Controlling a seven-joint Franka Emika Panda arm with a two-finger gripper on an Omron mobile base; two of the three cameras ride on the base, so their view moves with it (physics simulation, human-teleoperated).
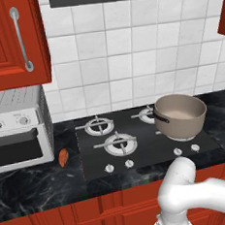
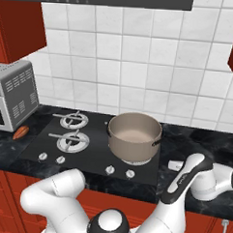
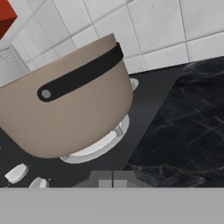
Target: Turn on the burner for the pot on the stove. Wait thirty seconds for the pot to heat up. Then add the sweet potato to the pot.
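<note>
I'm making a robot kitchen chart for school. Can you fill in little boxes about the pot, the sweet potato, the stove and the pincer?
pot: on the stove's front right burner, empty inside
sweet potato: on the counter, between stove and toaster oven
stove: four burners, no flame visible
knobs: along the stove's front edge
pincer: low at the pot's right, holding nothing

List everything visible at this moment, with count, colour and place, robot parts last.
pot: one, taupe-brown, on the stove's front right burner.
stove: one, black glass, four burners, set in the counter.
knobs: four, silver, along the stove's front edge.
sweet potato: one, orange-brown, on the counter between toaster oven and stove.
toaster oven: one, white, left of the stove.
cabinets: red, above and below the counter.
counter: dark marble.
gripper: white and dark, over the counter right of the stove.
</note>
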